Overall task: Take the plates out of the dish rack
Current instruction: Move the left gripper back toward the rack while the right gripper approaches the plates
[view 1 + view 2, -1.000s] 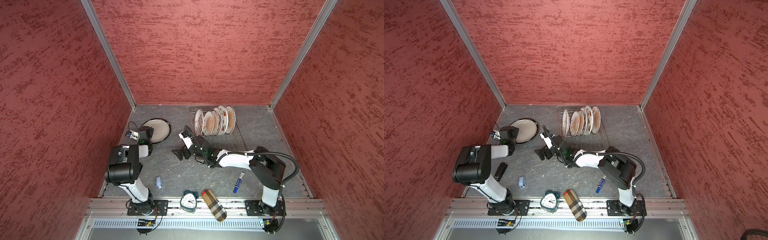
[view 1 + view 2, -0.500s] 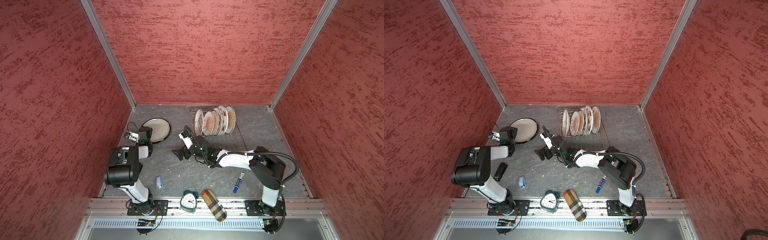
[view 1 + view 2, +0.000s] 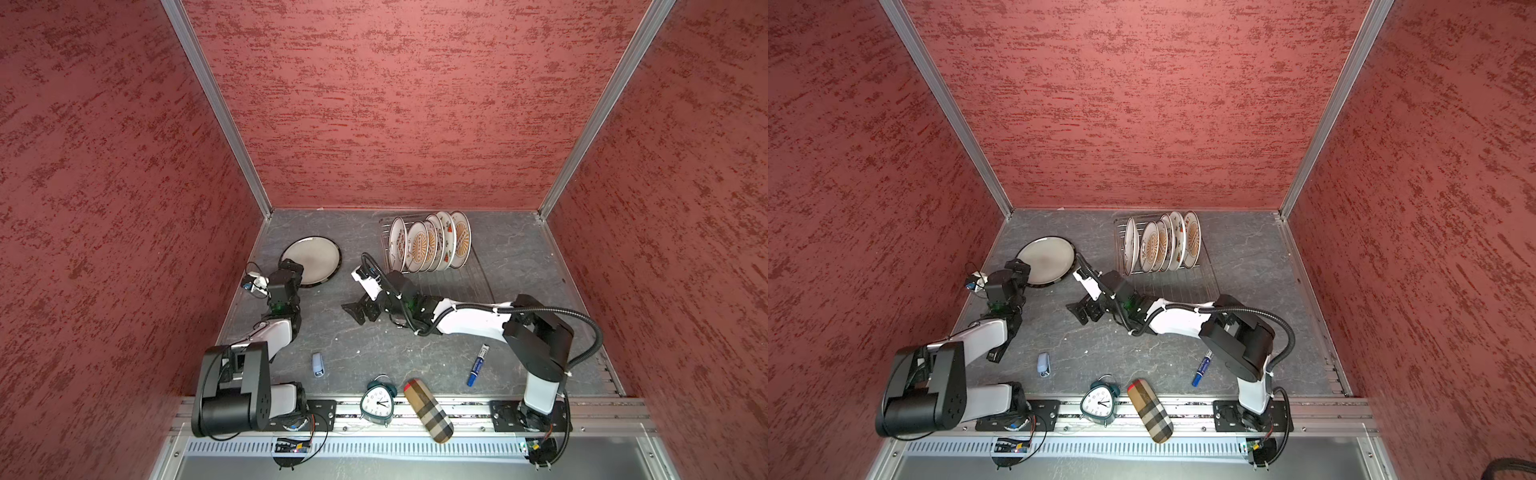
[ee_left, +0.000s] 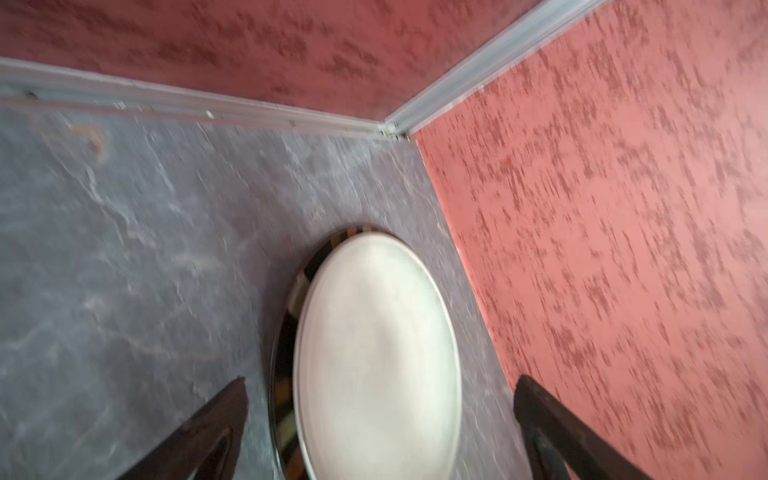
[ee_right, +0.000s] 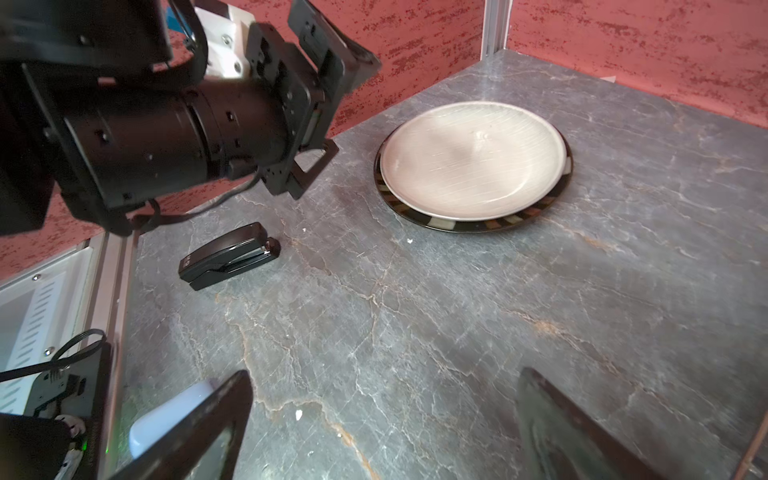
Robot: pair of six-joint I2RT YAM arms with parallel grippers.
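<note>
We see the left pincer (image 3: 291, 266) spread wide and holding nothing. In its wrist view its two dark fingers (image 4: 199, 432) stand on either side of a stack of two plates, and table shows between each finger and the rim. The stack lies flat on the table (image 3: 374, 345), right in front of this pincer: a plain grey-white plate (image 5: 473, 160) rests on a dark striped-rim plate (image 5: 478, 224).

The right pincer (image 3: 358, 311) is also wide apart and grips nothing, hanging low over the table. The stack lies well ahead of its fingertips. A black stapler (image 5: 228, 253) lies ahead of it too, nearer, under the left arm.

The dish rack (image 3: 469, 282) stands behind the right pincer, close beside its wrist on the back-wall side. Six printed plates (image 3: 417, 249) stand upright in the rack's prongs, well apart from the left pincer.
</note>
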